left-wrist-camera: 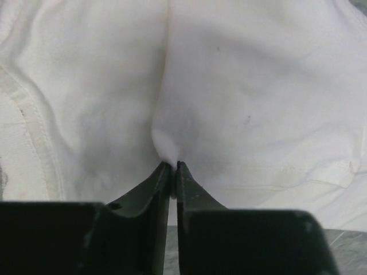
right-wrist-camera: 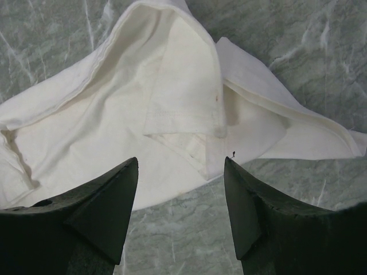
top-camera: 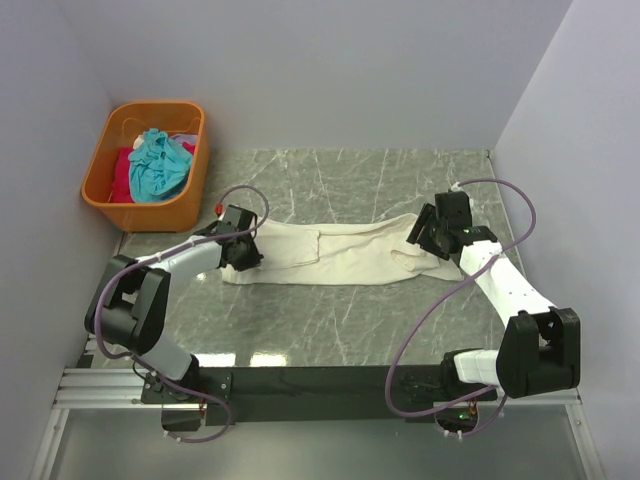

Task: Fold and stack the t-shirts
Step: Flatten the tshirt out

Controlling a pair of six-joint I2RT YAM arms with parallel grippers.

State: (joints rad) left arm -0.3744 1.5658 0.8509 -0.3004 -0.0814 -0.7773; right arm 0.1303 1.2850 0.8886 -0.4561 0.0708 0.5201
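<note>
The cream t-shirt (top-camera: 340,255) lies as a long flat band across the middle of the table. My left gripper (top-camera: 243,252) is at its left end and is shut on a pinch of the cream cloth (left-wrist-camera: 241,97), which bunches at the fingertips (left-wrist-camera: 163,172). My right gripper (top-camera: 425,235) is at the shirt's right end, open and empty, its fingers (right-wrist-camera: 114,195) hovering well above the cream t-shirt (right-wrist-camera: 172,114). A teal t-shirt (top-camera: 158,165) and a red t-shirt (top-camera: 122,175) lie crumpled in the orange basket (top-camera: 150,212).
The orange basket stands at the far left corner against the wall. Grey walls close in the table on the left, back and right. The green marble tabletop (top-camera: 350,330) shows bare in front of the shirt. Purple cables (top-camera: 425,320) loop over both arms.
</note>
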